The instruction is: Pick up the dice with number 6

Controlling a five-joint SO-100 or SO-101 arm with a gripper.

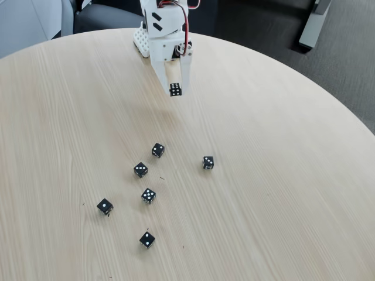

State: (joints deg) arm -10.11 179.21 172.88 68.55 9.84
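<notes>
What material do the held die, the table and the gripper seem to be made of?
The held die looks like black plastic with painted white pips. The table shows pale wood grain, perhaps laminate. The gripper seems matte white plastic, probably printed.

Six-pip die (175, 89) in raised tool (176, 89)

We see the arm (167, 23) cut off by the far edge; the table (281, 193) runs past left, right and near edges.
</notes>
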